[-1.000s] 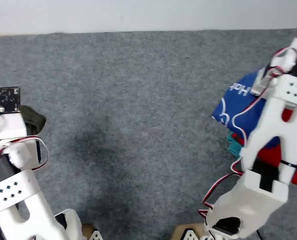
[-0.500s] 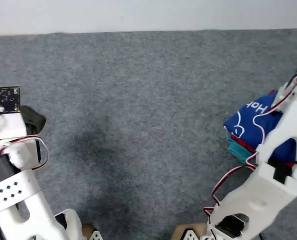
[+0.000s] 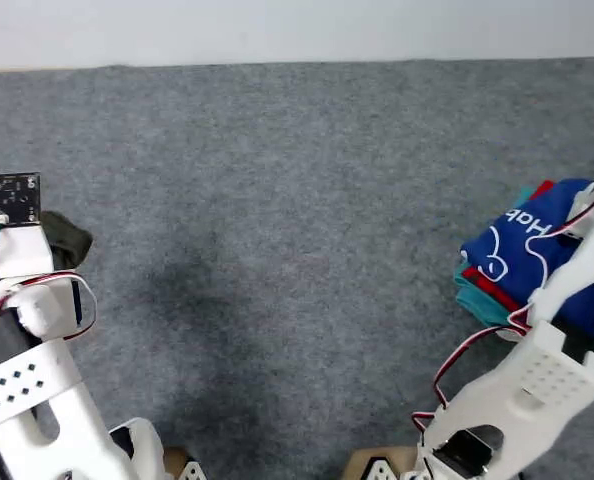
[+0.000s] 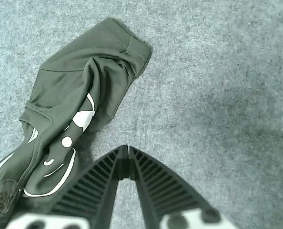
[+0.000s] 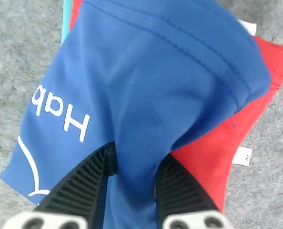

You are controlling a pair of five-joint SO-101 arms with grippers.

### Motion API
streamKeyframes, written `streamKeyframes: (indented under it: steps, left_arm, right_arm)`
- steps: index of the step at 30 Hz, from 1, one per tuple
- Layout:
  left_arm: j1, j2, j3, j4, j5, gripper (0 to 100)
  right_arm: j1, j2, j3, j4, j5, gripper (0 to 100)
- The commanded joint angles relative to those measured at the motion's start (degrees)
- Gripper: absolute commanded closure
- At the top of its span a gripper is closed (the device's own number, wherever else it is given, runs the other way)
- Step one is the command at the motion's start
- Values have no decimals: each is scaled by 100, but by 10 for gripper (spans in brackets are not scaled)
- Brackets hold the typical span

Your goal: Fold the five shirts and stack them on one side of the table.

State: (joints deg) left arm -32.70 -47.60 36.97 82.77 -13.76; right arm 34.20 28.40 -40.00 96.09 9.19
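A blue shirt [image 3: 522,255] with white print lies on top of a pile at the table's right edge, over a red shirt [image 3: 489,290] and a teal shirt [image 3: 474,302]. In the right wrist view my right gripper [image 5: 134,164] is shut on a raised fold of the blue shirt [image 5: 146,81], with the red shirt [image 5: 227,138] under it and a teal edge [image 5: 66,9] beyond. A crumpled olive shirt [image 3: 69,238] lies at the left edge. My left gripper [image 4: 128,153] is shut and empty just beside the olive shirt [image 4: 79,100].
Grey carpet-like table cover [image 3: 297,220] spans the whole middle between the arms. The white left arm [image 3: 27,390] stands at the near left and the right arm [image 3: 537,380] at the near right. A pale wall strip [image 3: 297,30] runs along the far edge.
The right arm has swung right and nearer, carrying the blue shirt onto the red and teal pile at the right edge. The left arm has kept still.
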Motion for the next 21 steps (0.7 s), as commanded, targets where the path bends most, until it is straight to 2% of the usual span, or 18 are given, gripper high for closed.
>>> streamKeyframes:
  steps: [1,5,8,18,21]
  left_arm:
    - [18,-70,-66,-105,-62,995]
    - [18,-79,-66,-105,-62,995]
    - [18,-97,-57,-105,-62,995]
    - [18,-70,-31,-105,-62,995]
    - [18,-88,-31,-105,-62,995]
  right_arm:
    - [119,-31,-44,4,70,948]
    - [198,-84,-70,233,62,790]
    - [207,-312,-334,462,35,721]
    - [-145,-769,-492,523,18,721]
    - [-154,-655,-492,338,53,808]
